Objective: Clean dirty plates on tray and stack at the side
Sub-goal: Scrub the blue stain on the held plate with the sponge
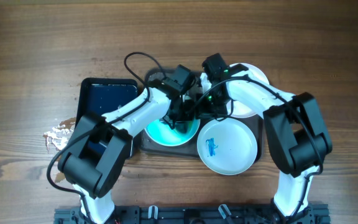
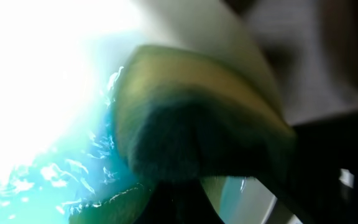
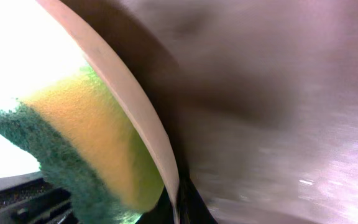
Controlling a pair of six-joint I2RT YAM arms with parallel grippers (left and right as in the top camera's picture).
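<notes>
1. the left pincer (image 1: 178, 119) is pinching the sponge (image 2: 185, 124). in its wrist view the sponge bulges, squeezed in at the middle, and fills the middle of the picture.
2. directly under this pincer lies the wet plate (image 1: 160, 132). its face is washed teal, and the sponge presses onto that wet, beaded surface.
3. this plate sits on the left end of the tray (image 1: 146, 147), whose dark edge shows just below and to the left of the pincer.
4. the right pincer (image 1: 211, 107) hangs close beside the left one, at the wet plate's right rim. its jaws are pressed together.
5. in the right wrist view the plate's rim runs slantwise right before the pincer, with the yellow and green sponge just beyond it on the plate's face.
6. the smeared plate (image 1: 235, 149) is nearer the robot's base than the right pincer. it has a small blue smear left of its centre and reaches past the tray's front edge.
7. the far plate (image 1: 253, 78) lies beyond the right pincer, partly hidden by that arm.
8. a narrow black tray (image 1: 107, 99) rests on the wooden table (image 1: 30, 62) to the left pincer's outer side. white scraps (image 1: 58, 134) lie further out.
</notes>
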